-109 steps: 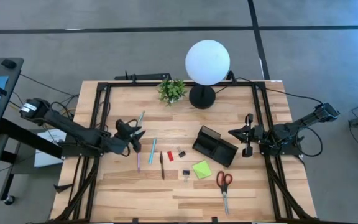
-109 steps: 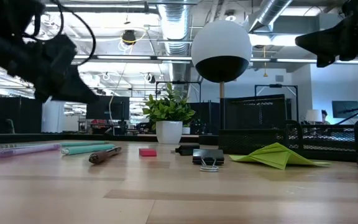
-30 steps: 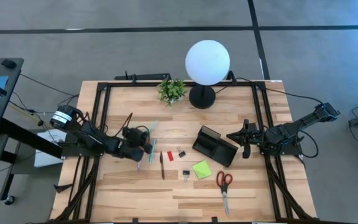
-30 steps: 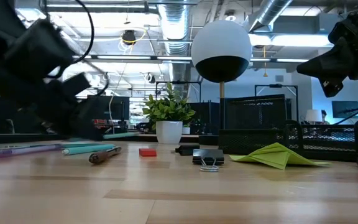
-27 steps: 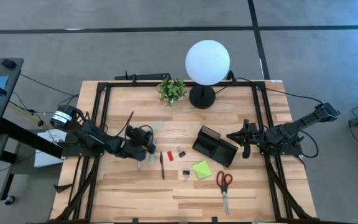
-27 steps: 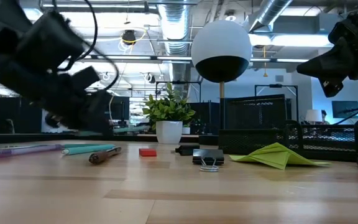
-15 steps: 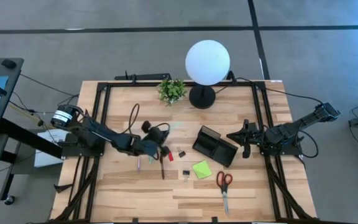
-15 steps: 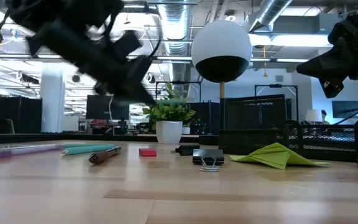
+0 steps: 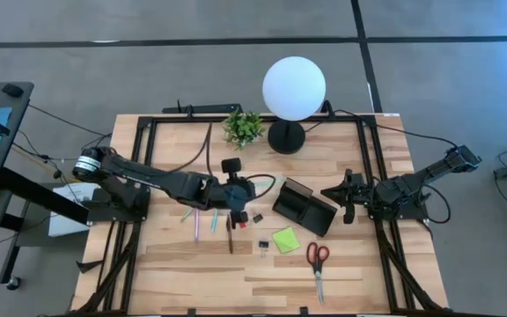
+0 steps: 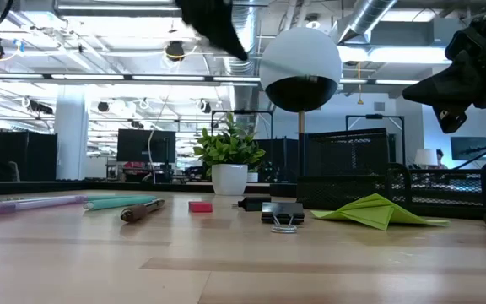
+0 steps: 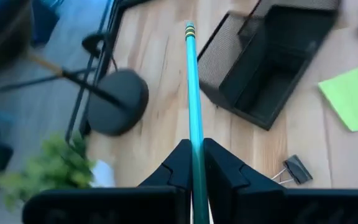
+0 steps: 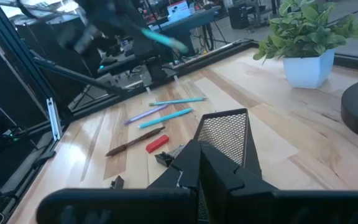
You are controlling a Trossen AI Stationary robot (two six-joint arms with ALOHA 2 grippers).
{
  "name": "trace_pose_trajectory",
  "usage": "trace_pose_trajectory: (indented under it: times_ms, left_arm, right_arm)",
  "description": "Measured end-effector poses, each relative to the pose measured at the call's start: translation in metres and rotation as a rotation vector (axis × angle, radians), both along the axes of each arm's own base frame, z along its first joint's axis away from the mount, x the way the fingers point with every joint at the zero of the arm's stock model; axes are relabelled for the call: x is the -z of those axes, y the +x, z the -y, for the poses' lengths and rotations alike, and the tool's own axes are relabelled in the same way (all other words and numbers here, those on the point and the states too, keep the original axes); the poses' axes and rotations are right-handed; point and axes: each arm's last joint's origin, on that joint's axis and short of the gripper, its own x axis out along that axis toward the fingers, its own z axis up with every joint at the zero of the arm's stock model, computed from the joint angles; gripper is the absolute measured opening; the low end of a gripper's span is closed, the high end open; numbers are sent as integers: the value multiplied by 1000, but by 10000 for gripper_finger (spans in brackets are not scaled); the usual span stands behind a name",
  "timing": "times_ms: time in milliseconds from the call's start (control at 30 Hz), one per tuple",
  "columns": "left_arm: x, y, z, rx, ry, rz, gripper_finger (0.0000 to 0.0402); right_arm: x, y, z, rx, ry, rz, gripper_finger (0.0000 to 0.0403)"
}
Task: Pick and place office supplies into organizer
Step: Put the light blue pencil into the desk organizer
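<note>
Above the middle of the wooden table (image 9: 192,273), the left gripper (image 9: 246,192) is held in the air with its fingers (image 11: 179,163) closed tight on a teal pen (image 11: 193,93), which is pointed toward the organizer (image 9: 304,207); in the left wrist view the pen's tip is seen over the bare wood just beside the organizer's mesh wall. At the table's right side the right gripper (image 9: 345,195) is kept raised near the organizer, its fingers pressed together on nothing. On the table the organizer is set at a slant, to the right of the centre, with no supply seen in the compartments that are shown. Left of it a pink pen (image 9: 196,227), a second teal pen (image 9: 213,221) and a dark pen (image 9: 230,237) are laid near one another, with another teal pen (image 9: 187,214) just beside them, partly covered by the left arm. Between the pens and the organizer a small red piece (image 9: 241,220) and a black clip (image 9: 257,217) are found, and a second black clip (image 9: 263,247) is placed nearer the front edge. Just in front of the organizer the lime-green sticky-note pad (image 9: 285,239) is laid, and the red-handled scissors (image 9: 318,262) are set right of the pad. At the table's back edge a white globe lamp (image 9: 294,88) and a small potted plant (image 9: 243,129) are stood side by side
</note>
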Motion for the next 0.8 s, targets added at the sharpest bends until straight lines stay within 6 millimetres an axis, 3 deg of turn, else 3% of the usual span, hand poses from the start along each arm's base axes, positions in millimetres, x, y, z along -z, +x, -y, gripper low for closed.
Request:
trace_pose_trajectory:
  times_ms: [133,333,467,600,800]
  left_arm:
    - [-34,0,1,156,17,-59,12]
    - [-61,3,-17,211,71,-55,12]
    - [-61,12,-35,245,-3,-40,12]
    - [-42,33,-44,275,36,-164,12]
    - [-54,70,-44,324,137,-290,12]
  right_arm:
    - [-3,0,0,-10,14,18,0]
    - [-10,0,-5,-139,42,39,0]
    - [-7,-1,-7,-153,41,10,0]
    - [-3,-2,-7,-135,81,-27,0]
    - [-1,-2,-7,-126,112,-47,0]
